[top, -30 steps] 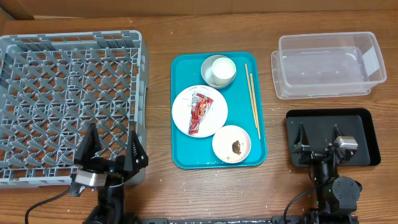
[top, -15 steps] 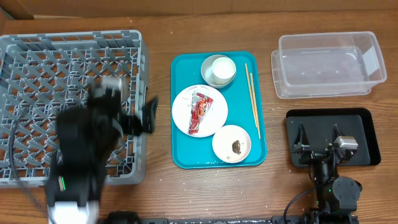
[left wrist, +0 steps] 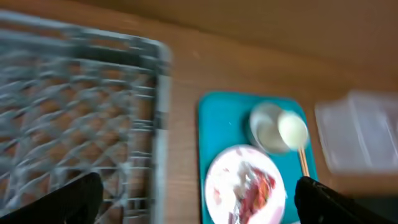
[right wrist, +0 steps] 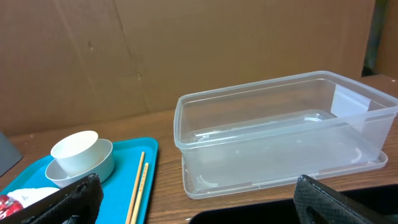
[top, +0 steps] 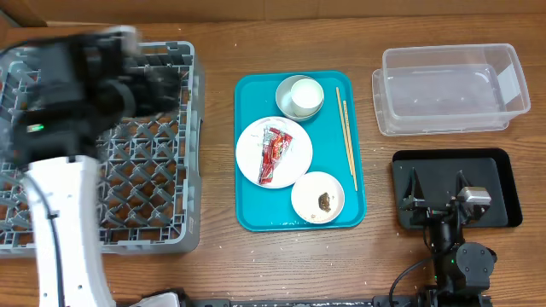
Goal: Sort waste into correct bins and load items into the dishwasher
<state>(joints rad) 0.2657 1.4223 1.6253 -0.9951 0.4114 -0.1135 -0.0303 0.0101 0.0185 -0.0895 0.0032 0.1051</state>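
Progress nil: wrapper (top: 274, 153), dishes (top: 249, 155) and chopsticks (top: 345, 136) on teal tray (top: 252, 102) mid-tabletop; rack (top: 158, 192) at left edge, tub (top: 448, 89) and black tray (top: 505, 183) at right edge unloaded; left gripper (left wrist: 199, 182) and right gripper (right wrist: 198, 182) wide, empty.

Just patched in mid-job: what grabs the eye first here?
The left arm, blurred, looms over the grey dish rack at left. Mid-table, a teal tray carries the large plate with a red wrapper on it. The right claw sits open above the black tray.
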